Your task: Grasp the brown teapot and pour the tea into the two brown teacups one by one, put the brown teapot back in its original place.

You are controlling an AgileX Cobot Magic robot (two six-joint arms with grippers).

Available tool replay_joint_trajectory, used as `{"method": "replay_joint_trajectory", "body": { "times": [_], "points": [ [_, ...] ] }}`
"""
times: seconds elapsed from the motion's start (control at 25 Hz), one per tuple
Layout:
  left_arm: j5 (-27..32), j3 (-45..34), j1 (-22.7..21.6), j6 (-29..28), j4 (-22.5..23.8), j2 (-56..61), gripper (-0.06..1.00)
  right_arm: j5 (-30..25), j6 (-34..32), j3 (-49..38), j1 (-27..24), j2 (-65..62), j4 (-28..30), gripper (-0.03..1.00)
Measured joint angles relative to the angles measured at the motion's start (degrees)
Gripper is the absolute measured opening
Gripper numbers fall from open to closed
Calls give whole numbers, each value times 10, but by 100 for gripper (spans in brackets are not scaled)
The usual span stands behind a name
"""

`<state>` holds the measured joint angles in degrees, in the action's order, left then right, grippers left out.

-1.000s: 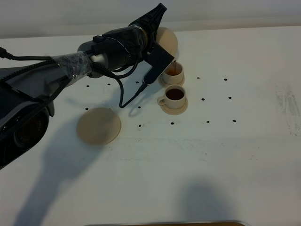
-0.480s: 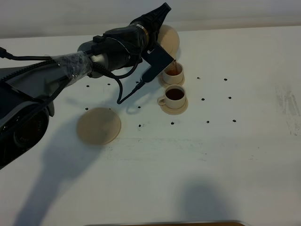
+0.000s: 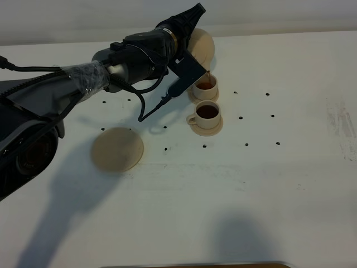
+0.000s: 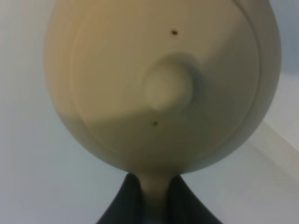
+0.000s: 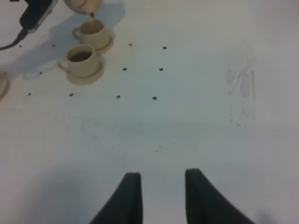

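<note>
The brown teapot (image 3: 202,46) hangs tilted over the far teacup (image 3: 204,86), and a thin stream of tea runs from its spout into that cup. My left gripper (image 3: 192,22) is shut on the teapot's handle. In the left wrist view the teapot's lid (image 4: 168,86) fills the frame, with the left gripper (image 4: 154,203) clamped on the handle. The near teacup (image 3: 207,113) stands on its saucer and holds dark tea. The large saucer (image 3: 117,149) lies bare at the left. My right gripper (image 5: 159,196) is open and empty over bare table. The right wrist view also shows both cups (image 5: 81,58) far off.
The white table (image 3: 268,167) has small dark holes around the cups. The left arm's cable (image 3: 153,114) hangs low just left of the cups. A dark edge (image 3: 195,265) runs along the table's front.
The left arm has shifted slightly up and to the right with the teapot. The stream keeps running into the far cup. The right arm has not moved.
</note>
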<state>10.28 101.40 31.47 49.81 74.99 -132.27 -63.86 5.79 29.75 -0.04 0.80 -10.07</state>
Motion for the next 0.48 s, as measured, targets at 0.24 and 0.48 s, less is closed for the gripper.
{"method": "replay_joint_trajectory", "body": {
  "times": [0.24,0.48],
  "points": [
    [1,0,0,0,2,0,16,0,0,0,0,0,0,22],
    [5,0,-2,0,13,-7,16,0,0,0,0,0,0,22]
  ]
}}
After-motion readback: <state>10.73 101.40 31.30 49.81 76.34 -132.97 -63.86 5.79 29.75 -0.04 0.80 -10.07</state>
